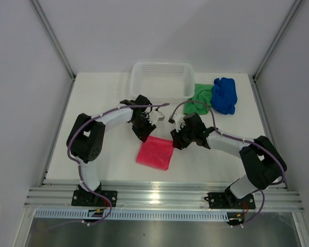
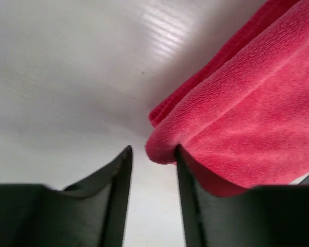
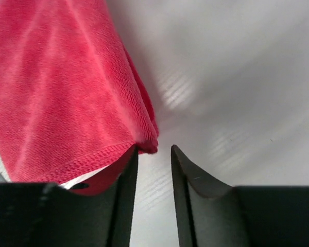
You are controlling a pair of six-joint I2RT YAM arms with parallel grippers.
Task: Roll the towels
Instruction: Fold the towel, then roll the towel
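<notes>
Our black left gripper [image 2: 153,150] and right gripper [image 3: 154,149] each have their fingers a little apart, holding nothing. The soft bright pink cloth towel [image 1: 155,152] lies folded on the white table [image 1: 103,103], just beside both. It looks light and floppy, so we should pinch its corners.

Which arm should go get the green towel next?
Probably the right one. The right pincer is open and empty, and the green towel lies just beyond it on that side. The left pincer sits farther off, at the other corner of the pink towel.
</notes>
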